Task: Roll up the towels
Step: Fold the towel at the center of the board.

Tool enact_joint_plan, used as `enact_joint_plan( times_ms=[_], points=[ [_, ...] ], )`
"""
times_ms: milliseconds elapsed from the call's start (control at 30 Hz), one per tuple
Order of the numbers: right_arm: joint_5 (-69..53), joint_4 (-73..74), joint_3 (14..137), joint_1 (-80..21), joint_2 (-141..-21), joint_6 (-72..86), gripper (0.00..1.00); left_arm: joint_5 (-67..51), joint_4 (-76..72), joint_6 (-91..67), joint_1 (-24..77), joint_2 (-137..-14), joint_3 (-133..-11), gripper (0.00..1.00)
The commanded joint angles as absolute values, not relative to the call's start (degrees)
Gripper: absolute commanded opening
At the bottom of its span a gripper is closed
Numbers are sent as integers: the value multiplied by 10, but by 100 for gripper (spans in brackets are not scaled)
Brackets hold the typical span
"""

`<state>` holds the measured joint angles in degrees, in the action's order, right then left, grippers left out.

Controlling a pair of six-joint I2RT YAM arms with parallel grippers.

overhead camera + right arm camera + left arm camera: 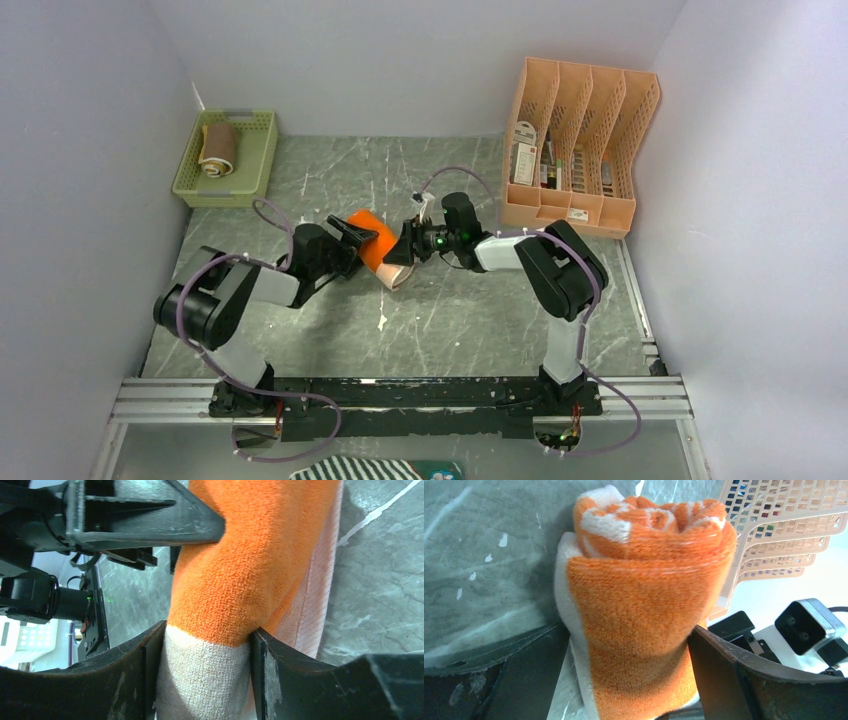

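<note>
In the middle of the table [450, 330], the open left gripper [362, 238] surrounds one end and the right gripper [405, 246] pinches the other end of the rolled towel [378, 245], soft, light, likely to unwind unless squeezed across its layers.

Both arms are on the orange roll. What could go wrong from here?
1. With the left gripper still open, only the right gripper clamps the orange towel roll; uneven motion could stretch or loosen it.
2. A pale outer flap lies loose beside the roll and may unwind on release.
3. The left fingers sit close beside the right fingers, so they could collide.
</note>
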<state>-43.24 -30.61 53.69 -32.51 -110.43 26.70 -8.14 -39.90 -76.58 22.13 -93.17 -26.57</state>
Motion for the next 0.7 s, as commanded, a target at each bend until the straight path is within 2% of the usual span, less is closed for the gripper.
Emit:
enact_joint_plan(
  times_ms=[0,233,367,533,600,667],
  points=[
    [-476,-332,528,-332,-1075,261,56,-74,-522,-798,232,-985,-250,100],
    [-496,-353,511,-336,-1064,257,55,-97,-649,-824,242,-1054,-249,98],
    [-500,-347,510,-338,-1063,247,55,-99,-645,-806,244,-1047,-252,75],
    [-495,-327,512,-337,-1050,223,57,-86,-525,-721,244,-986,-286,48],
    [-481,-303,516,-336,-1038,206,64,-69,-481,-688,244,-954,-296,41],
    [-458,-279,519,-333,-1018,187,75,-54,-426,-647,242,-916,-313,40]
  ],
)
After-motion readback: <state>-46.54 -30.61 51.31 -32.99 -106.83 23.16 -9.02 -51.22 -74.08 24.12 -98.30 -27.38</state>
